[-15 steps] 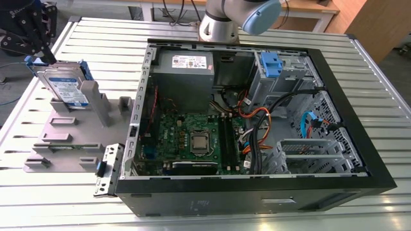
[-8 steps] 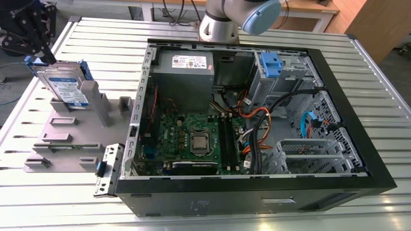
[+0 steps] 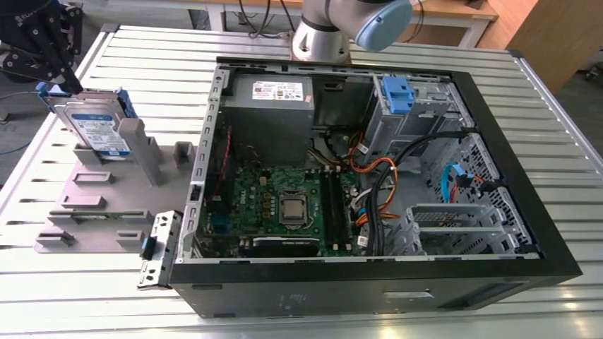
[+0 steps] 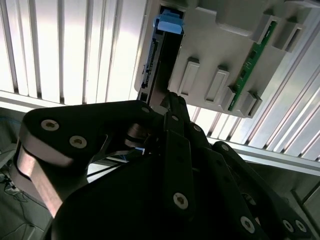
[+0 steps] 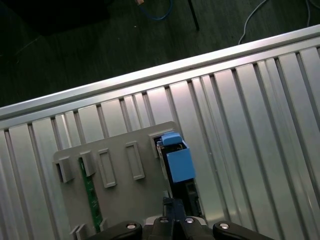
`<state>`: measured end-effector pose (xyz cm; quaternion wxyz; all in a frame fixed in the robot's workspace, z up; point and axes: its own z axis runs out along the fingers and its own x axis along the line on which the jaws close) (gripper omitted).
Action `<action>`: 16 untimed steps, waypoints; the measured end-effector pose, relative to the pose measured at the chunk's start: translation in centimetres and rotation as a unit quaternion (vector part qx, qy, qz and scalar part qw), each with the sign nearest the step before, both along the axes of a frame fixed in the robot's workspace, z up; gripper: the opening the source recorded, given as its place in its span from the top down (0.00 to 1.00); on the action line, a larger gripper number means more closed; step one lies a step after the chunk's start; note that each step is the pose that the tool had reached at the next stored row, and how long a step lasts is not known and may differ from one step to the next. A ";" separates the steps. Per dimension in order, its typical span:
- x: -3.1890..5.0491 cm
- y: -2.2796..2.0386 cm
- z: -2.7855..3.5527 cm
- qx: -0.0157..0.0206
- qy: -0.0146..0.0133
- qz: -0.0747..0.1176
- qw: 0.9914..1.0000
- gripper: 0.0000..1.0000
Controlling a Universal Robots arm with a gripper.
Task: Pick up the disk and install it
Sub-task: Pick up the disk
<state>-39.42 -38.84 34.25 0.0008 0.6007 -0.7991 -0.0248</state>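
Sitting at the exterior view's far left, your gripper (image 3: pixel 58 76) is poised right at the top corner of the disk (image 3: pixel 94 131). You are working the pick-up step, and nothing is installed yet.

The disk is standing upright on edge in a slot of the grey holder (image 3: pixel 94 212). That holder is resting on the slatted table (image 3: pixel 56 296), just left of the open computer case (image 3: pixel 551 233), so the disk is well outside the case. In the second wrist view the disk's dark edge (image 4: pixel 162 65) is running straight in toward the gripper's links. In the first wrist view its blue rail (image 5: pixel 179 165) is showing just beyond the gripper (image 5: pixel 172 227). The jaws are not standing apart around the drive; they are drawn together, shut or nearly so. Whether they are clamping any of the drive, I cannot tell.

I am judging that the lift is calling for a square hold across the flat faces. It is also asking for a straight pull along the slot, so the blue rails are not binding on the holder's walls.

As for writing, the disk is carrying a white-and-blue label on its broad face. The power supply (image 3: pixel 273 106) at the far end of the case is wearing a white sticker. The print on both is too small for me to read.
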 end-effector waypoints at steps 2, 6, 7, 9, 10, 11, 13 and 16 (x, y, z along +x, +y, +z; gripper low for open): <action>0.00 0.00 -0.01 0.001 0.000 0.000 1.000 0.89; 0.00 0.00 -0.04 0.002 0.000 0.002 1.000 0.89; 0.00 0.00 -0.06 0.002 0.000 0.003 1.000 0.89; 0.00 0.00 -0.06 0.002 0.000 0.003 1.000 0.89; 0.00 0.00 -0.06 0.002 0.000 0.003 1.000 0.89; 0.00 0.00 -0.07 0.002 0.000 0.003 1.000 0.89; 0.00 0.00 -0.07 0.002 0.000 0.003 1.000 0.89; 0.00 0.00 -0.11 0.002 0.000 0.007 1.000 0.89</action>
